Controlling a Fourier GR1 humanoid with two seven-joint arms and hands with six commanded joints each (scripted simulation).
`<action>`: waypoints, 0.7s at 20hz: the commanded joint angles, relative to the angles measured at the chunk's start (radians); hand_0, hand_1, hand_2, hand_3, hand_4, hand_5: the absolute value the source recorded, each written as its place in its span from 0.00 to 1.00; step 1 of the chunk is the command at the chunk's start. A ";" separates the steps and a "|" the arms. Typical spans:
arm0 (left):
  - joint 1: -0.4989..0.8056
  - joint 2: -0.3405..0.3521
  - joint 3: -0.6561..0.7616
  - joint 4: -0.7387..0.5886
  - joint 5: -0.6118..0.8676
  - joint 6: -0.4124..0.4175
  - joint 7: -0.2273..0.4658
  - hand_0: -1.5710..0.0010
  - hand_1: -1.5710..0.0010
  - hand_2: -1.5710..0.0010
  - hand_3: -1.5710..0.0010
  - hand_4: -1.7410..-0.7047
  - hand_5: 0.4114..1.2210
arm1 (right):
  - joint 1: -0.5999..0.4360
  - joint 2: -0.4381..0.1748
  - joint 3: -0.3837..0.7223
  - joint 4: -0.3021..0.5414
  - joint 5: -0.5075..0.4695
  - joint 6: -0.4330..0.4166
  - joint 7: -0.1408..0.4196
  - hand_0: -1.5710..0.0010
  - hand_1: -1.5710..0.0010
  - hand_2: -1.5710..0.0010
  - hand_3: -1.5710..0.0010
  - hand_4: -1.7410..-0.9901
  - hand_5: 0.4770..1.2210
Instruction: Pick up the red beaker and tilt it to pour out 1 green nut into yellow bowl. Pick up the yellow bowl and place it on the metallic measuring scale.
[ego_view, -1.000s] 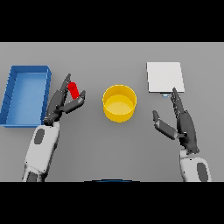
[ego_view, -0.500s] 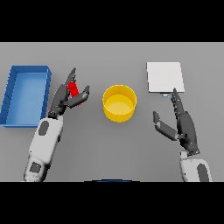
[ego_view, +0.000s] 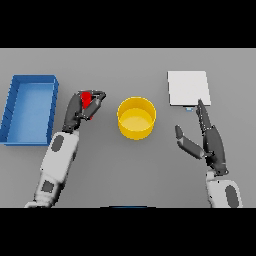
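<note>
My left hand (ego_view: 80, 107) has its fingers and thumb curled round the small red beaker (ego_view: 86, 98), just left of the yellow bowl (ego_view: 136, 117). Only the beaker's top shows between the fingers. The bowl stands in the middle of the table; I cannot make out a nut inside it. At the back right lies the metallic measuring scale (ego_view: 188, 88), a flat pale square. My right hand (ego_view: 210, 142) hovers below the scale, fingers straight and thumb spread, holding nothing.
A blue open bin (ego_view: 30, 107) sits at the far left, close behind my left arm. The grey table (ego_view: 135, 170) stretches in front of the bowl between my two arms.
My left hand's fingers have closed round the red beaker, which is now more covered and sits slightly farther right. The right hand, bowl and scale have not moved.
</note>
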 joint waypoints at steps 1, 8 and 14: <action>0.000 0.003 0.005 -0.008 -0.003 0.010 0.012 0.15 0.15 0.14 0.14 0.23 0.89 | 0.002 0.001 0.001 -0.002 -0.005 0.005 0.002 1.00 1.00 1.00 1.00 0.59 0.27; 0.004 0.018 -0.023 -0.089 0.036 0.030 -0.027 0.03 0.03 0.03 0.03 0.05 0.85 | -0.006 0.006 0.021 0.007 0.026 -0.001 -0.018 1.00 1.00 1.00 1.00 0.65 0.26; -0.038 0.097 -0.163 -0.213 -0.083 0.021 0.109 0.01 0.01 0.01 0.01 0.01 0.87 | 0.005 0.004 0.036 0.008 0.060 -0.011 -0.033 1.00 1.00 1.00 1.00 0.66 0.28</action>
